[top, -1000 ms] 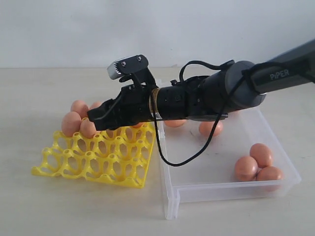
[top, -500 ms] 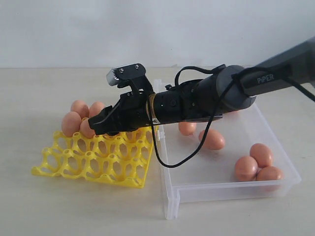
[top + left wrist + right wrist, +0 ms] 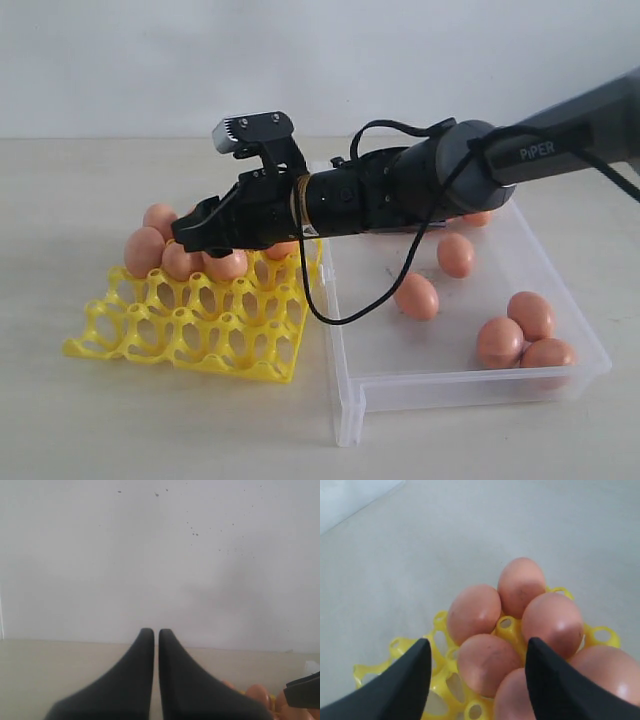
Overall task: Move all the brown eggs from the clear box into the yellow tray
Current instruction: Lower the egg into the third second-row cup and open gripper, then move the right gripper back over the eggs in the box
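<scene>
Right gripper (image 3: 197, 230) is hovering over the yellow tray (image 3: 180, 338), jaws standing well apart and gripping nothing. Brown eggs (image 3: 487, 662) are sitting untouched in the cups between and beyond them. More eggs are lying loose in the clear box (image 3: 345, 400). Left gripper (image 3: 156, 639) is showing jaws closed together, empty. Right arm (image 3: 585, 120) is bearing the lettering "PiPER".
</scene>
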### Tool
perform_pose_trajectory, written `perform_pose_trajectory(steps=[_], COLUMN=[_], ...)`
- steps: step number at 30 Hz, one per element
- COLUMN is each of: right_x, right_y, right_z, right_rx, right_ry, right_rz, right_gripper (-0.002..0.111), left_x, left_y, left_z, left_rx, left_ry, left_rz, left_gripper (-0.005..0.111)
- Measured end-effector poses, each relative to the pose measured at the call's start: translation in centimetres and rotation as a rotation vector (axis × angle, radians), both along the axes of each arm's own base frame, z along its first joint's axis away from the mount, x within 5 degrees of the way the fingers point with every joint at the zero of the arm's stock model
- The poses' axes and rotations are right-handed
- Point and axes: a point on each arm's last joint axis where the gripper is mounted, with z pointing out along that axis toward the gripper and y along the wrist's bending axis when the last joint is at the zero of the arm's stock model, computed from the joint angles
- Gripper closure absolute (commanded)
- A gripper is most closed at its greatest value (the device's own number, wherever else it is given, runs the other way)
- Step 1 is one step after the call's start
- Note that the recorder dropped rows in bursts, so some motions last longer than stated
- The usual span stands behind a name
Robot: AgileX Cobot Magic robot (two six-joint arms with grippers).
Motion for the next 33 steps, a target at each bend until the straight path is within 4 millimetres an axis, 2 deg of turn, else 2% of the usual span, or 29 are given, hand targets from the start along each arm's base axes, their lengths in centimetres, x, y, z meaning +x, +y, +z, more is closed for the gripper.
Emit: perform_pose_trajectory(steps=[5, 7, 12, 14, 16, 20, 26, 29, 33], right_x=[0.1, 0.0, -1.0, -1.6, -2.0, -2.9, -3.5, -2.7, -0.2], right_y=[-0.1, -0.1, -0.5, -0.7, -1.0, -1.4, -2.6, -4.4, -8.2], right_z=[-0.1, -0.2, 0.5, 1.4, 2.3, 5.0, 10.3, 12.0, 12.0], right_rx=[-0.016, -0.024, -0.117, -0.155, -0.156, -0.129, -0.062, -0.026, 0.006], right_ry=[0.005, 0.020, 0.055, 0.072, 0.101, 0.077, -0.013, -0.007, 0.065], right_rz=[-0.015, -0.013, 0.069, 0.108, 0.115, 0.137, 0.109, 0.039, -0.074], right_gripper=[0.057, 0.060, 0.090, 0.097, 0.097, 0.087, 0.090, 0.090, 0.090], left_x=[0.0, 0.0, 0.0, 0.0, 0.0, 0.0, 0.0, 0.0, 0.0], left_y=[0.0, 0.0, 0.0, 0.0, 0.0, 0.0, 0.0, 0.0, 0.0], left_z=[0.0, 0.0, 0.0, 0.0, 0.0, 0.0, 0.0, 0.0, 0.0], left_rx=[0.000, 0.000, 0.000, 0.000, 0.000, 0.000, 0.000, 0.000, 0.000], left_ry=[0.000, 0.000, 0.000, 0.000, 0.000, 0.000, 0.000, 0.000, 0.000], left_rz=[0.000, 0.000, 0.000, 0.000, 0.000, 0.000, 0.000, 0.000, 0.000], left_gripper=[0.103, 0.103, 0.103, 0.103, 0.103, 0.103, 0.103, 0.103, 0.103])
